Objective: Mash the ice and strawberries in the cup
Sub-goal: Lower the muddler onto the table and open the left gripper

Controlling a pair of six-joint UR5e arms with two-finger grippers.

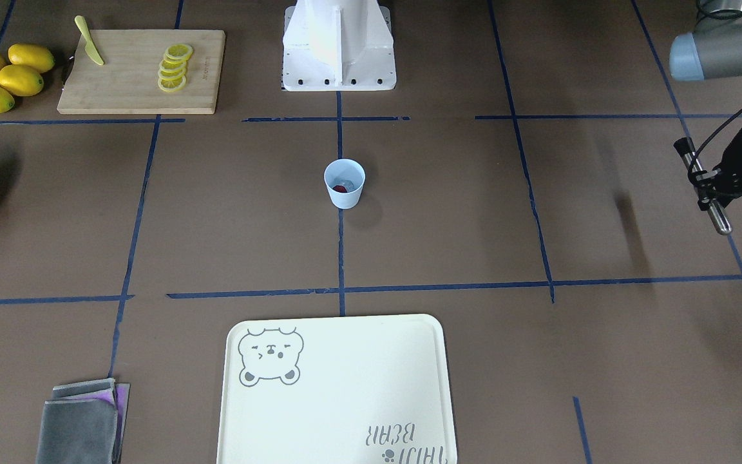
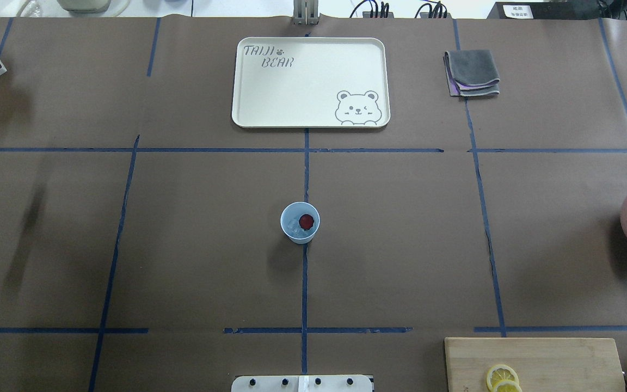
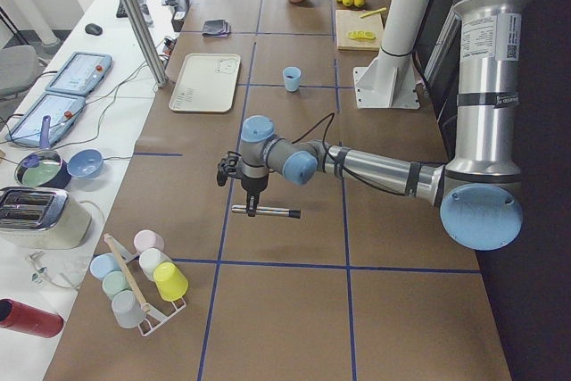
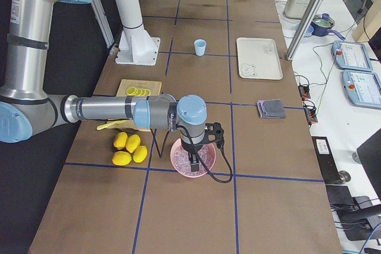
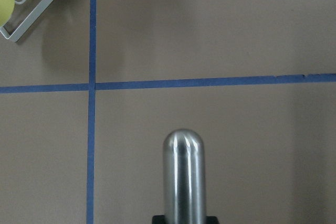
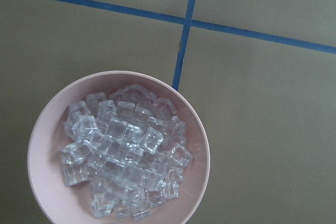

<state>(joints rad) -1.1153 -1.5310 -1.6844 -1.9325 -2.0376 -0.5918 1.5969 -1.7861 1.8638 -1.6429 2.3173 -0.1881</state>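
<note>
The light-blue cup stands upright at the table's middle, and shows in the front view too. A dark-red strawberry and a few pieces of ice lie inside it. My left gripper is far off at the table's left end, shut on a metal rod with a rounded end, held above the table. My right gripper hangs over a pink bowl full of ice cubes; I cannot tell whether it is open or shut.
A white bear tray and a folded grey cloth lie beyond the cup. A cutting board holds lemon slices and a knife, with whole lemons beside it. A rack of cups stands near the left arm.
</note>
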